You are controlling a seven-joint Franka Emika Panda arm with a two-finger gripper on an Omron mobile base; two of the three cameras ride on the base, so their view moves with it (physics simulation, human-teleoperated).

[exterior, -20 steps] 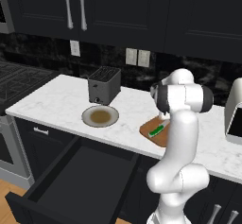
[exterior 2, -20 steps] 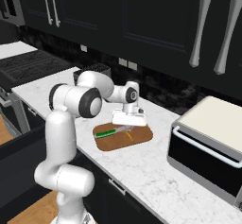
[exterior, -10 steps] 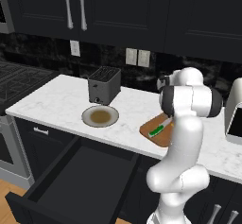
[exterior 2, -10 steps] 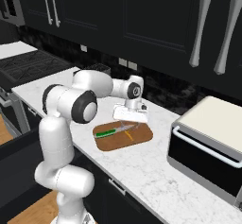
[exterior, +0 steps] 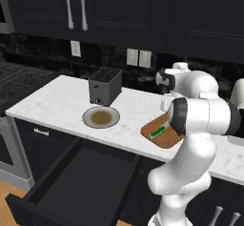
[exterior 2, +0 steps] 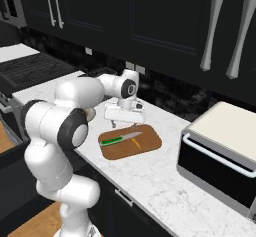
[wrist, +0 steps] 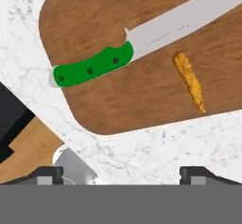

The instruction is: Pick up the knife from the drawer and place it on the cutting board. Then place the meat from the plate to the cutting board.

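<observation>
The small orange-brown meat strip [wrist: 190, 82] lies beside the green-handled knife [wrist: 142, 43] on the reddish-brown wooden cutting board [wrist: 118, 105], where the wide-open gripper [wrist: 121, 173] above seemingly released it.

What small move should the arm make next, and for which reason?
Probably a short lift straight up, away from the cutting board. The knife and the meat both lie on it, apart from each other, the plate has no meat on it, and the gripper is open, holding nothing.
</observation>
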